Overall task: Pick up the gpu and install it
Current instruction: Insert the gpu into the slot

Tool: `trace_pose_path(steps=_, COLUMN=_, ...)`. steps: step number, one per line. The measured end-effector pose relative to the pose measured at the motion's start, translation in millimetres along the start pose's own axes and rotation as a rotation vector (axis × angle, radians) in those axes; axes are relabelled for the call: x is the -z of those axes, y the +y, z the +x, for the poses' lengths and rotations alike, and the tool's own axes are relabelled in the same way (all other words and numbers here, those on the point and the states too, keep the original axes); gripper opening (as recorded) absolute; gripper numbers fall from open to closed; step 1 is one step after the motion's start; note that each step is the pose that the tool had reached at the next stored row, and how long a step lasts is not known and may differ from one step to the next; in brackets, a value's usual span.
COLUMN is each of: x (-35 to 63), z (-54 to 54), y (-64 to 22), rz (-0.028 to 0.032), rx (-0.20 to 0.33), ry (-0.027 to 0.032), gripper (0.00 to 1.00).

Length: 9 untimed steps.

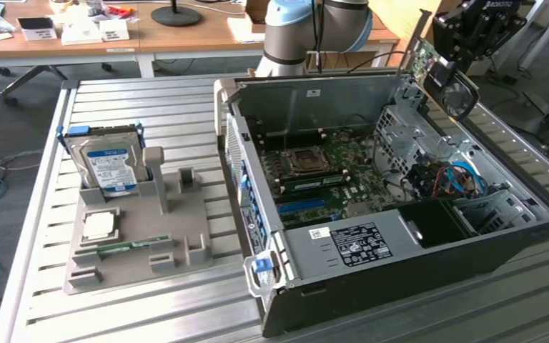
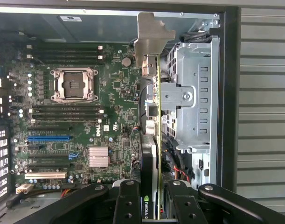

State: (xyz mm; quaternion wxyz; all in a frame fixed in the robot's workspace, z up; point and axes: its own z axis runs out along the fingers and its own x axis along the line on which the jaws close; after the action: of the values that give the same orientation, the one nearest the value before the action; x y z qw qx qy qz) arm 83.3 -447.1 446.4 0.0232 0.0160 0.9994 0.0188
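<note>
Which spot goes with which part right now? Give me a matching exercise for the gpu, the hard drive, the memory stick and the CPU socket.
Things:
1. gpu
2. hard drive
3. memory stick
4. CPU socket

Places:
A. standing upright in the grey holder
B. on the motherboard inside the open case
C. gripped by the end effector, above the case
D. lying flat on the grey holder

Pairs: 1-C, 2-A, 3-D, 4-B
</note>
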Motion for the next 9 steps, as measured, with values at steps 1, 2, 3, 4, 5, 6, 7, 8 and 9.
trace_pose_path(steps=1, x=0.0, z=0.0, y=0.0, rz=0.0, rx=0.0, ry=0.0, gripper=0.27)
trace_pose_path(steps=2, x=0.0, z=0.0, y=0.0, rz=0.0, rx=0.0, ry=0.0, gripper=0.27)
trace_pose_path(steps=3, x=0.0, z=0.0, y=0.0, rz=0.0, rx=0.0, ry=0.0, gripper=0.27)
trace_pose_path(steps=4, x=0.0, z=0.0, y=0.0, rz=0.0, rx=0.001, ry=0.0001, gripper=0.27)
trace_pose_path(steps=5, x=0.0, z=0.0, y=0.0, rz=-0.0002, rx=0.005, ry=0.0002, gripper=0.27)
trace_pose_path(steps=6, x=0.0, z=0.0, y=0.0, rz=-0.0005, rx=0.011, ry=0.0004, gripper=0.27)
trace_pose_path(steps=7, x=0.0, z=0.0, y=0.0, rz=-0.0009, rx=0.021, ry=0.0008, gripper=0.27)
trace_pose_path(steps=8, x=0.0, z=0.1, y=0.0, rz=-0.0015, rx=0.033, ry=0.0013, gripper=0.27)
trace_pose_path(steps=9, x=0.0, z=0.1, y=0.0, rz=-0.0021, rx=0.046, ry=0.0017, gripper=0.27)
